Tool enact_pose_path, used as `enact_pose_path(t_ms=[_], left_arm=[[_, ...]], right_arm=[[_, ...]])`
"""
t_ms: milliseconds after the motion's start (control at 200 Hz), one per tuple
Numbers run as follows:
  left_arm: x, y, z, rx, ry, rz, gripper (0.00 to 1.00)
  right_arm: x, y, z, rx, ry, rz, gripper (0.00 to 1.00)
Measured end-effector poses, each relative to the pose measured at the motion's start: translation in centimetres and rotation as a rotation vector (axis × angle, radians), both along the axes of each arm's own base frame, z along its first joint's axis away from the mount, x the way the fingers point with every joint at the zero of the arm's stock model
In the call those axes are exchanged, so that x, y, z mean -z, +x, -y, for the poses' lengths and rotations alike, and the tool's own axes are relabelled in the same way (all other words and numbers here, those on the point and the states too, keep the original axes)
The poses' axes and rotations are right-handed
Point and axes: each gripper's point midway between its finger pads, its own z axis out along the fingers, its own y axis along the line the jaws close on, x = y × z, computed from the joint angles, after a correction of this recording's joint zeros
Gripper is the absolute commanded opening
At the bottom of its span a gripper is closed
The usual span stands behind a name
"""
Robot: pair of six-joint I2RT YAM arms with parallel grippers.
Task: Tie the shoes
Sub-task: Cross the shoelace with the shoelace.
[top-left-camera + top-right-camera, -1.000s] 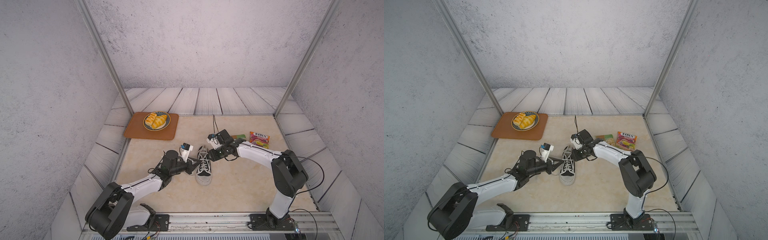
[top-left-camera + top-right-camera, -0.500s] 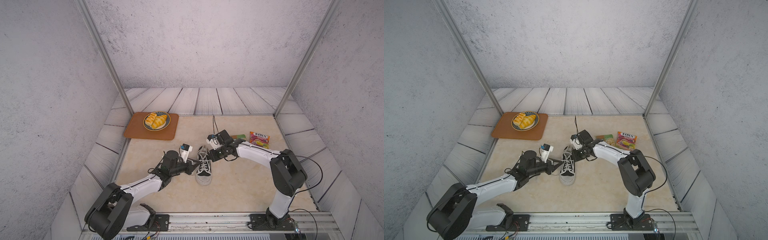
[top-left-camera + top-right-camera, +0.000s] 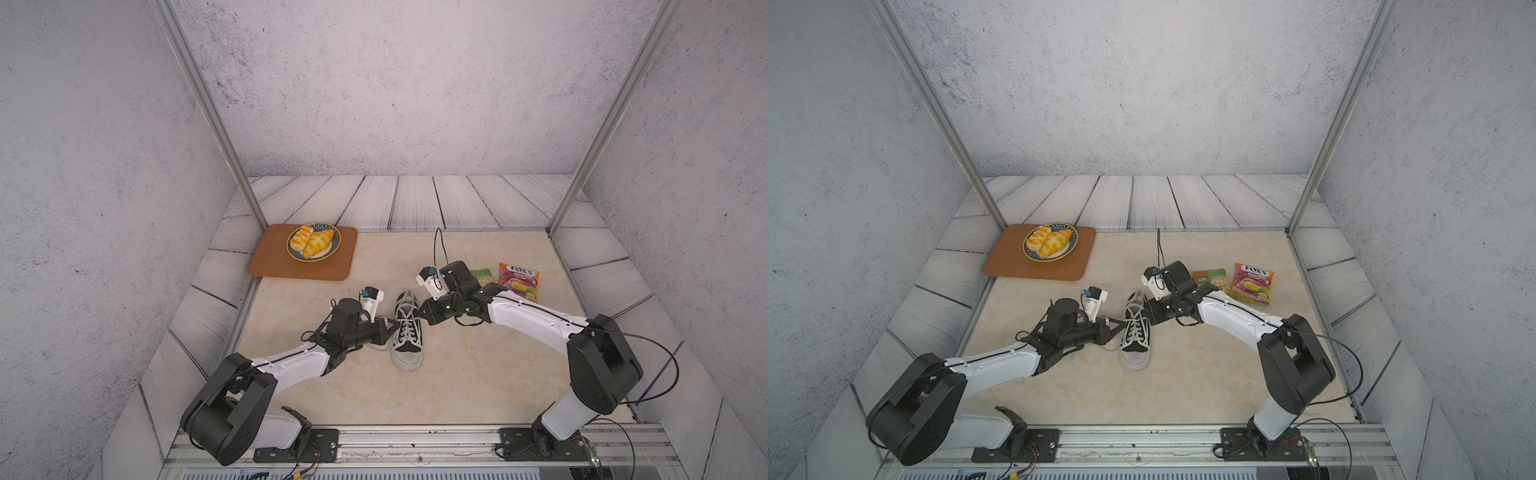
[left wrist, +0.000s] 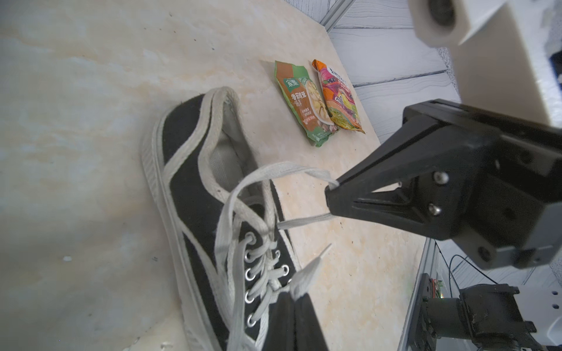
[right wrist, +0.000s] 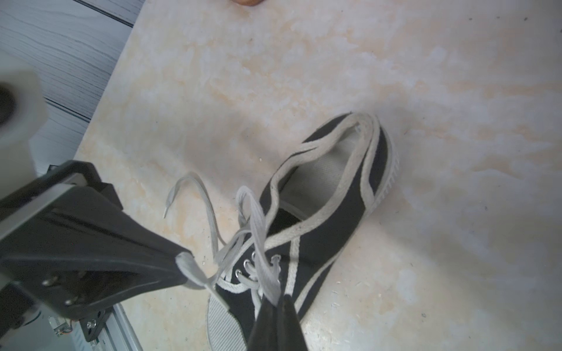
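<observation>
Left wrist view: the left claw (image 4: 294, 299) is pinched shut on a flat white lace (image 4: 304, 276). Facing it, the right claw (image 4: 332, 194) is clamped on a loop of lace (image 4: 273, 169). Both run to the one black shoe (image 3: 408, 336), standing on the table (image 3: 457, 382) between the arms, long axis front to back, toe toward the robot's base. Beside the right arm lie two packets, a green packet (image 3: 1212, 279) and an orange packet (image 3: 1252, 283); one plate (image 3: 332, 248) sits on one brown mat (image 3: 270, 266).

Brown mat (image 3: 286, 268): well beyond the left fingers (image 3: 384, 328), bearing a patterned plate (image 3: 337, 242) of two golden pastries (image 3: 311, 243). Green snack packet (image 3: 482, 276) and Fox's sweets packet (image 3: 519, 280): touching side by side, flat on the worktop (image 3: 457, 374), near the right fingers (image 3: 428, 311) on their outer side.
</observation>
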Motion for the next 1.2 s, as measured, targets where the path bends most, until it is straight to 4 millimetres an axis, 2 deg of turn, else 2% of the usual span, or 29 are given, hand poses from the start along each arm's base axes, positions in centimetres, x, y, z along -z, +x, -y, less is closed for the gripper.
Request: enact_pose_path(t_ms=[175,405,580,826,1031,1196], left_arm=[[0.4,0.4,0.0,-0.029,-0.002,-0.03,0.0],[-0.3,1.4,0.2,-0.061,-0.022,-0.039,0.0],[0.3,1.9,0.7,-0.072,-0.041,-0.071,0.0],[0.5,1.9,1.6,-0.059,-0.076,-0.093,0.0],[-0.2,1.7,2.6,-0.032,-0.121,-0.076,0.0],[-0.5,2.1,3.1,-0.025,-0.159,-0.065,0.0]], right_arm=[[0.0,-0.8,-0.7,-0.027,0.006,-0.006,0.03],[0.2,-1.9,-0.8,-0.045,0.001,-0.014,0.04],[0.4,-2.5,-1.0,-0.046,0.014,-0.028,0.04],[0.6,-3.1,-1.6,-0.042,0.041,-0.054,0.05],[0.9,-3.3,-1.7,-0.028,0.057,-0.07,0.11],[1.2,-3.5,-1.6,-0.021,0.058,-0.085,0.26]])
